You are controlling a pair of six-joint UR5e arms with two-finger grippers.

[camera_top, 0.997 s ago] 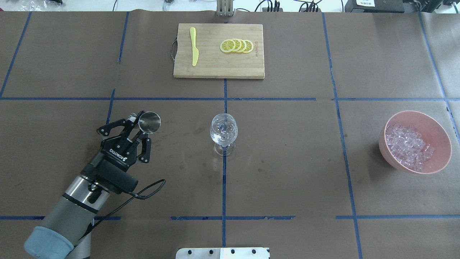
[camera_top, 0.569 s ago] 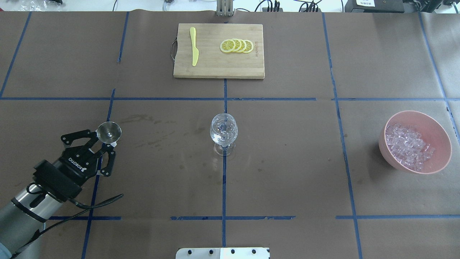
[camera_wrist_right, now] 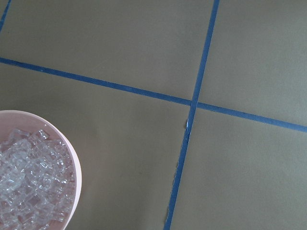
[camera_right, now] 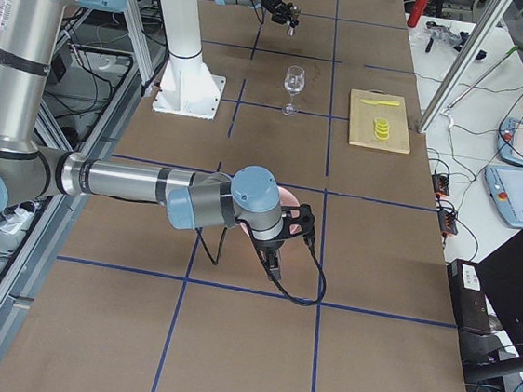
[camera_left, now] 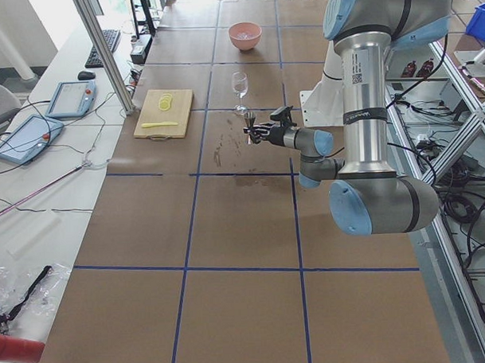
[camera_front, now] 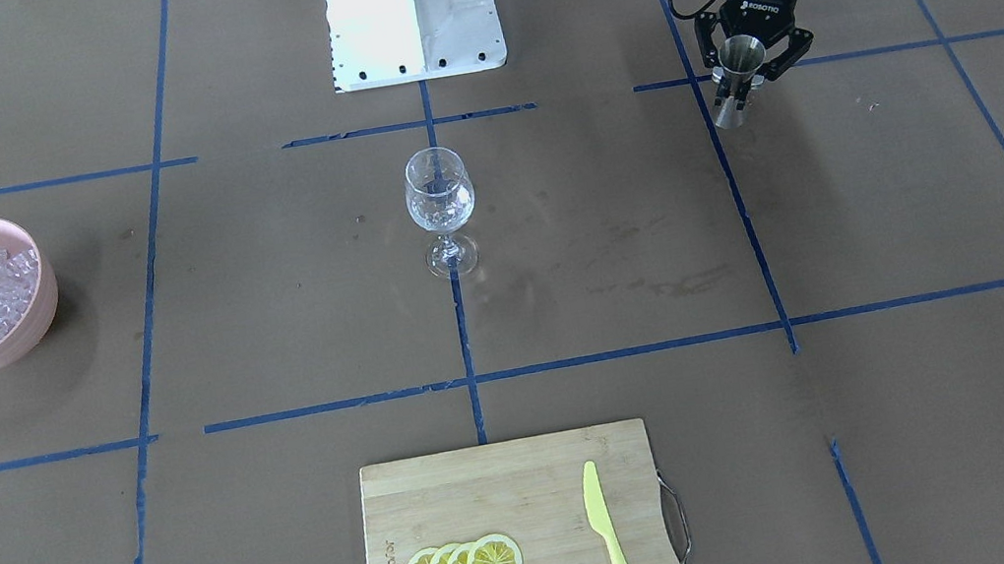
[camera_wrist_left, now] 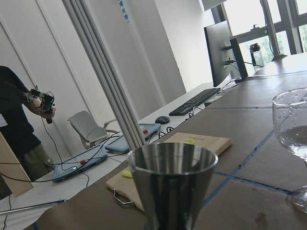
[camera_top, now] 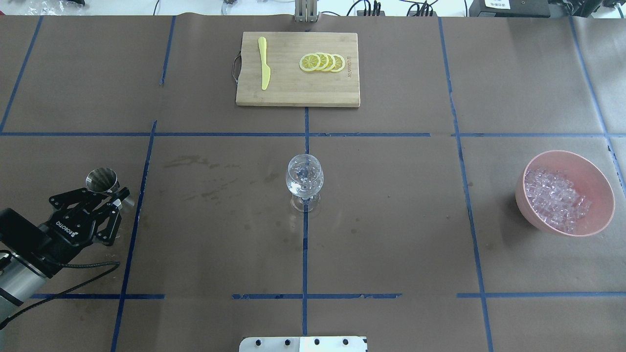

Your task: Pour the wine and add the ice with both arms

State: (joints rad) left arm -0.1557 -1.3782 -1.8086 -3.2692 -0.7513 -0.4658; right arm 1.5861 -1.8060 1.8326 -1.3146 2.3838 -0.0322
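The left tool (camera_top: 116, 196), marked ROBOTIQ, has carried its clamped metal jigger (camera_top: 101, 180) farther left, away from the wine glass (camera_top: 304, 178). The right tool (camera_right: 298, 226) is open and empty. The ice (camera_top: 555, 198) partly fills the pink bowl (camera_top: 601, 188).

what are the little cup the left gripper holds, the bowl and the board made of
Cup: likely polished steel, mirror-like grey sheen with reflections. Bowl: matte pink, probably plastic; ceramic can't be ruled out. Board: pale bamboo or wood, judging by its faint grain streaks.
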